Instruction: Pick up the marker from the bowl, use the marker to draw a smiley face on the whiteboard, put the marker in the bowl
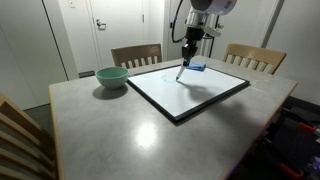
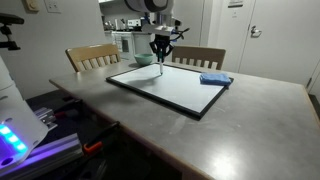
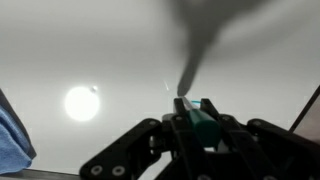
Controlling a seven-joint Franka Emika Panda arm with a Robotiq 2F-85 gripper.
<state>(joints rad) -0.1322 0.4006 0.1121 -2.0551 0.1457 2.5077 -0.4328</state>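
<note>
The whiteboard (image 1: pixel 195 92) is lying mostly bare; the blue pad (image 1: pixel 197 68) is occupying 1 corner, the bowl (image 1: pixel 111 77) is standing close by, and 2 chairs (image 1: pixel 136 54) are lining the far edge.

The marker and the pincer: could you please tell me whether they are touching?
Touching. The wrist view shows the marker clamped in the shut pincer, its tip pointing at the whiteboard.

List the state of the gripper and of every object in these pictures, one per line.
gripper: shut on the marker.
marker: held, tip down over the whiteboard; contact unclear.
whiteboard: flat on the table, a faint line visible near the marker's tip.
bowl: upright on the table, without the marker.
blue pad: lying at the whiteboard's corner.
</note>
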